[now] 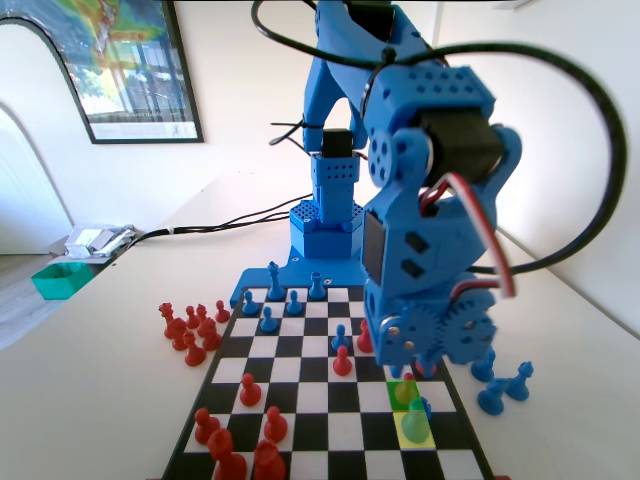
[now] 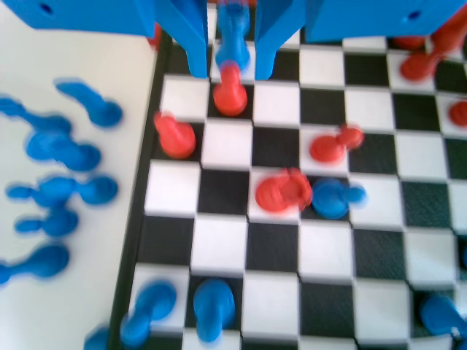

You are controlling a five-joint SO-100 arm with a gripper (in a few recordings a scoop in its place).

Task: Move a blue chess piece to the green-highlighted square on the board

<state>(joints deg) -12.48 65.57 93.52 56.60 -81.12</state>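
A: The blue two-finger gripper [image 2: 232,44] hangs low over the flat black-and-white chessboard [image 1: 300,372], near its right edge in the fixed view, and there's a small blue plastic pawn with a ball head [image 2: 233,36] standing just in front of the jaws

B: Clamped on it?

A: No, the jaws sit just behind it, not around it

B: And the target?

A: The bright green-tinted square [image 1: 403,392] lies in the second column from the right near the board's near corner, straight under the gripper [image 1: 415,372] in the fixed view, with a yellow-tinted square [image 1: 414,429] just in front of it

B: Neighbours?

A: A red plastic pawn [image 2: 230,93] stands just past the blue piece in the wrist view, another red pawn [image 2: 174,135] near the board's left edge there

B: Off the board?

A: A cluster of blue pieces [image 2: 66,182] lies on the white table [image 1: 90,380] beside the board's left edge in the wrist view
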